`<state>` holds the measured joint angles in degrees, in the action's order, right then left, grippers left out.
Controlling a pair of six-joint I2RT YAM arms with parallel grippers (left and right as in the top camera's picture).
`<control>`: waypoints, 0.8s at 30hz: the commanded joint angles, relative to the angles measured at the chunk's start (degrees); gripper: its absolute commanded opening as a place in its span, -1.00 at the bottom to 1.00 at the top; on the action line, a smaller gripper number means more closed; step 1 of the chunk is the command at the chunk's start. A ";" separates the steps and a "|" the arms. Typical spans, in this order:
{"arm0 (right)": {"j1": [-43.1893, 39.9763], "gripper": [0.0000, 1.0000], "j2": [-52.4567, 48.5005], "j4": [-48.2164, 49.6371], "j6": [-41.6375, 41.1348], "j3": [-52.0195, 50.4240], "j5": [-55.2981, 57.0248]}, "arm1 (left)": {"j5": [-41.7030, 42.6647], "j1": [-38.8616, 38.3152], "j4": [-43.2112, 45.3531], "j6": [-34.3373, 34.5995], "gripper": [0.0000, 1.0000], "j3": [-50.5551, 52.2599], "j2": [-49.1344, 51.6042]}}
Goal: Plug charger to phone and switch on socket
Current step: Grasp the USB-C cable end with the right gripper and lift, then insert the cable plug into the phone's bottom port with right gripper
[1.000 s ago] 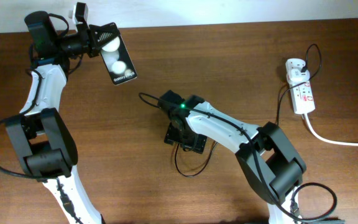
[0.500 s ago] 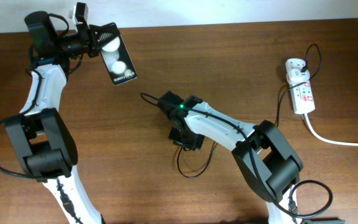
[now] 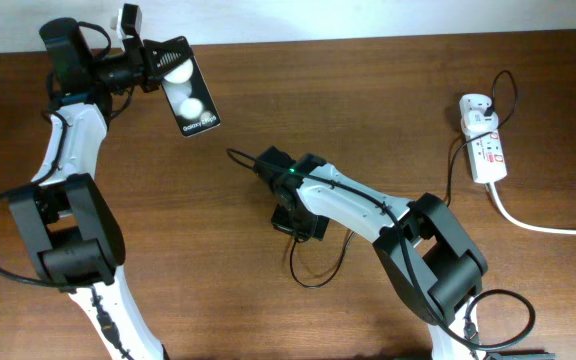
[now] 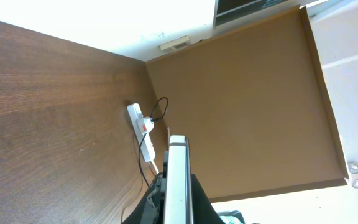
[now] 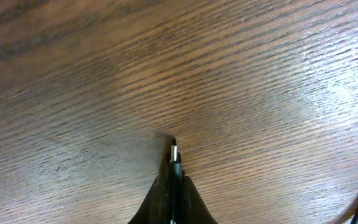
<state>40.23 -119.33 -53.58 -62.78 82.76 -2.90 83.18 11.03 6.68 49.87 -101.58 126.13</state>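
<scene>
Pinching the charger's plug tip (image 5: 173,151), my right gripper (image 5: 173,180) has its fingers pressed together on the thin black stem. The metal end pokes out just past them and points at the bare wood of the surface (image 5: 73,93). Over the last second the gripper has closed. From overhead the gripper head looked broad and flat a second ago and now looks narrower, in nearly the same spot near the middle of the surface. The slack loop of the charger (image 3: 320,272), trailing toward the near edge, has swung slightly right with it. I read this as just grasping the plug before carrying it over; plug and phone are well apart.

My left gripper (image 3: 164,62) has not shifted. It is clamped on one end of the phone (image 3: 192,98) by the far left corner, lettered end toward the middle.

The socket (image 3: 486,150) lies by the right edge toward the far corner, with the adapter block (image 3: 476,108) seated in it and the thick white cord (image 3: 543,226) running off right. I judge the switch step not yet done.

Only the right wrist view shows the tip in the grip and its heading; overhead, the arm hides it. Only the left wrist view shows the phone edge-on, with the socket beyond it. No view shows me the charging port. Overhead alone shows the gap between the arms.
</scene>
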 commanded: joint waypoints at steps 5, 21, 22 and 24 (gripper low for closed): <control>-10.99 -0.92 3.45 -1.05 15.58 0.96 -19.89 | 1.51 0.22 0.11 -0.72 -1.00 -0.52 0.17; -21.40 -0.91 4.66 37.99 41.27 0.94 -76.08 | -1.20 -3.37 -5.92 4.37 -1.00 -0.52 0.17; -21.40 -0.92 4.66 38.88 40.87 0.94 -77.20 | -2.08 -3.87 -5.90 4.85 -1.00 -0.52 0.17; -21.40 -0.92 4.66 41.81 36.41 0.94 -77.55 | -3.54 -5.16 -2.19 9.81 -1.00 -0.52 0.17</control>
<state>18.87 -116.27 -14.22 -22.81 83.05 -77.52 81.03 7.16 0.67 53.80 -101.58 126.13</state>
